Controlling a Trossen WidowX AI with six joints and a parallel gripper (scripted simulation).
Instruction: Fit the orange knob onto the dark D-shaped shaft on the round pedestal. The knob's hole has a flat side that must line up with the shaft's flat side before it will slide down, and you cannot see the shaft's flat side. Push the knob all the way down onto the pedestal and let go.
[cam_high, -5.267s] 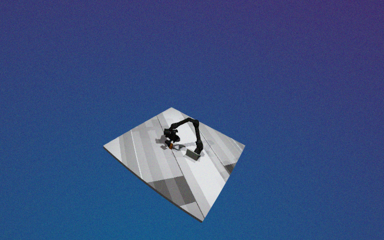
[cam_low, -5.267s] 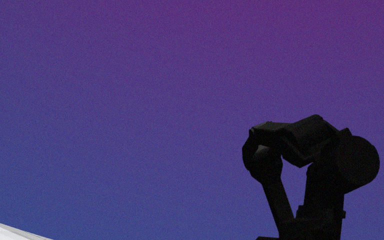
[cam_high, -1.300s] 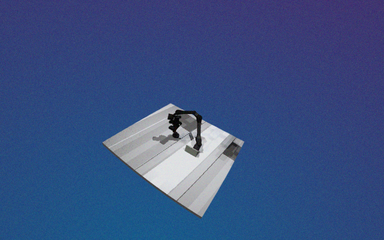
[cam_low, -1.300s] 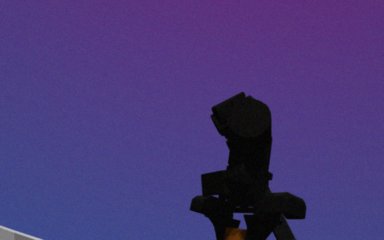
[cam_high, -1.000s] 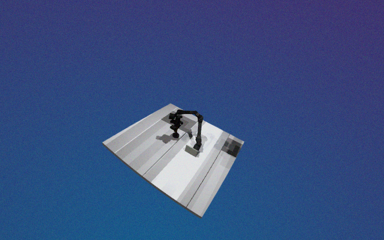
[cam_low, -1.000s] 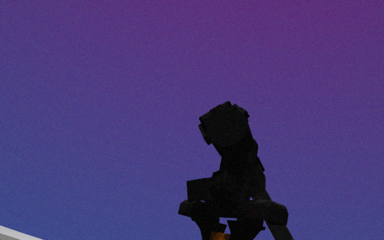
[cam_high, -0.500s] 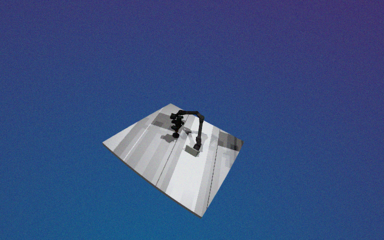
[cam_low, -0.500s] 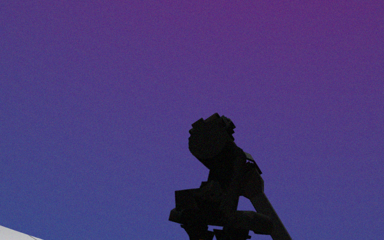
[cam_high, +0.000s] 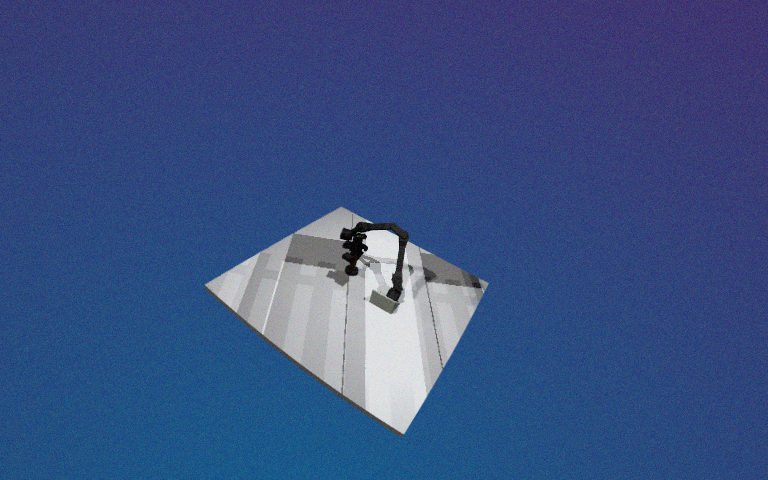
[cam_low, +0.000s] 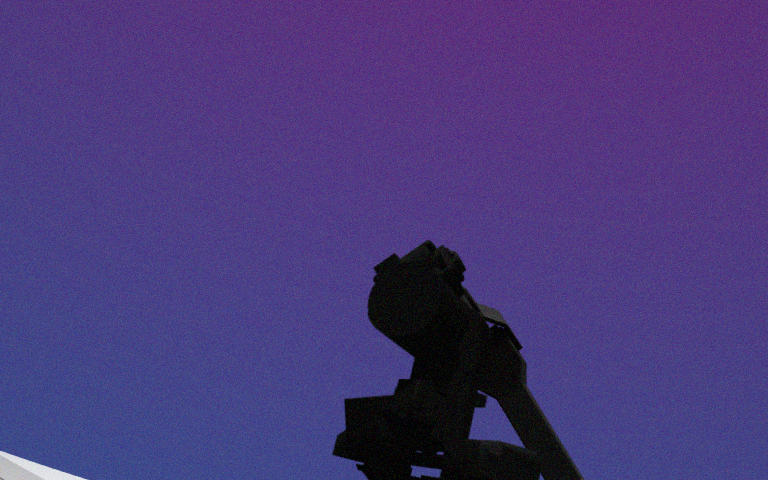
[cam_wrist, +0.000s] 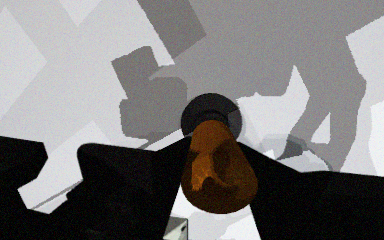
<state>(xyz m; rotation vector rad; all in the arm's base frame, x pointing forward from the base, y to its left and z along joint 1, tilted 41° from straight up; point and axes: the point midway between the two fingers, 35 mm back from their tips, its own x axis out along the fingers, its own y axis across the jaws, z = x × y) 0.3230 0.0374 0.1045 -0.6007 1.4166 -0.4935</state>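
Observation:
The orange knob (cam_wrist: 218, 170) is between the fingers of my gripper (cam_wrist: 212, 143) (cam_high: 354, 260), which is shut on it. In the wrist view its narrow end overlaps the lower part of the dark round pedestal (cam_wrist: 192, 110). In the top view the pedestal (cam_high: 351, 271) stands below the gripper, and only a faint trace of the knob shows. The shaft cannot be made out; the knob covers part of the pedestal's middle, so contact and the flat sides' alignment cannot be told. In the exterior view the fingertips and pedestal are out of frame.
A pale grey-green box-like block (cam_high: 384, 301) (cam_wrist: 178, 229) stands beside the arm's base (cam_high: 393, 293). The light tabletop (cam_high: 390, 367) carries bands and dark arm shadows. The arm (cam_high: 400, 257) arches from its base over to the pedestal.

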